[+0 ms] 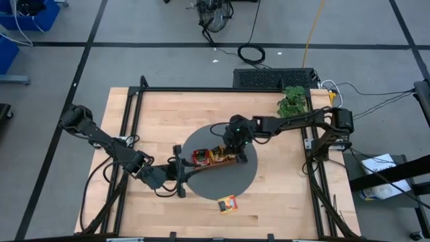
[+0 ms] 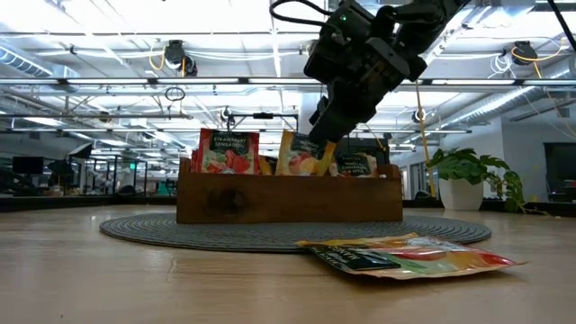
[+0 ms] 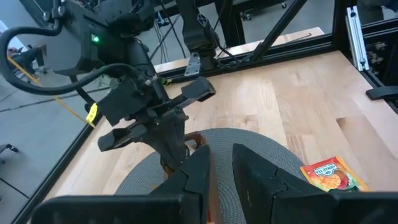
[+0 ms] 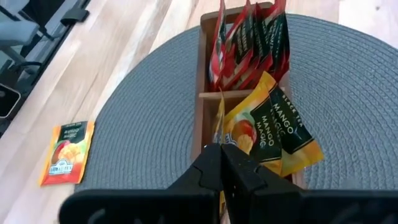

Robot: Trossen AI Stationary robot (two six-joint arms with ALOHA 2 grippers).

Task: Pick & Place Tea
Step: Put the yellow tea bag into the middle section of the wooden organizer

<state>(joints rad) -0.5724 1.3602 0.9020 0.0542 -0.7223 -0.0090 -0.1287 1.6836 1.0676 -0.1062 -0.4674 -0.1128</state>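
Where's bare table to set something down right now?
Free: wood between the mat and the plant, and the left strip beyond the left gripper. Crowded: the tray under the right gripper, and the front edge by the loose packet.

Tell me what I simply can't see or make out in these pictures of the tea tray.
- Third compartment of the brown wooden tray: in the right wrist view the shut right gripper covers it; in the high view the arm hides it.
- Tray's contents low down: the low view shows only its front wall.
- Print on the loose orange packet: too small in the high view.
- Left gripper: nothing visibly held.
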